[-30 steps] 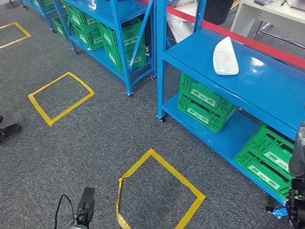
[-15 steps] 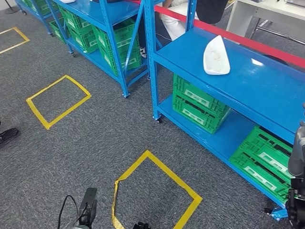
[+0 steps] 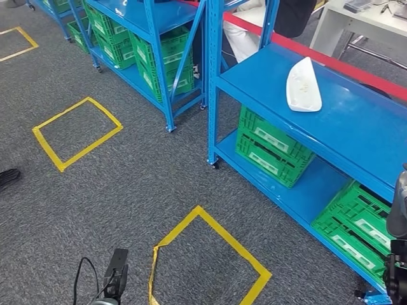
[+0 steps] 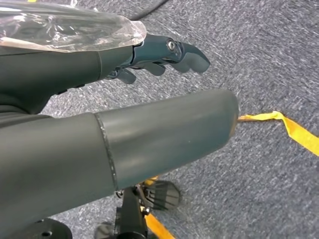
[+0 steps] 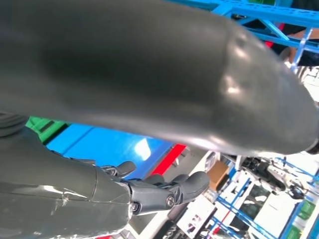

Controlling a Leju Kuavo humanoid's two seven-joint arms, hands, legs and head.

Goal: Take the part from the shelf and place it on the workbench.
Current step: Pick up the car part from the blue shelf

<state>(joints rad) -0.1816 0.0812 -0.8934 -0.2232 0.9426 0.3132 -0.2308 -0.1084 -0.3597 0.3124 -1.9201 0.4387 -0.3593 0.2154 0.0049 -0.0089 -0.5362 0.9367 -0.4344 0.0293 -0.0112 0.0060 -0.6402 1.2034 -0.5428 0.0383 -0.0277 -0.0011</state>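
Observation:
The part is a white, roughly triangular shell lying flat on the upper deck of the blue shelf, at the right of the head view. My left hand hangs low at the bottom edge, far from the shelf. In the left wrist view the left hand has its thumb and dark fingers stretched out over the carpet, holding nothing. My right hand hangs at the right edge beside the shelf's lower level. In the right wrist view the right hand is empty, its fingers straight.
Green crates sit on the shelf's bottom deck. A second blue rack with more crates stands at the back left. Yellow tape squares mark the grey carpet. A person sits behind the shelf; a white table stands at the back right.
The whole picture has swung left and then back right, so the camera has moved. The part lies in the same spot on the shelf. Both hands still hang empty.

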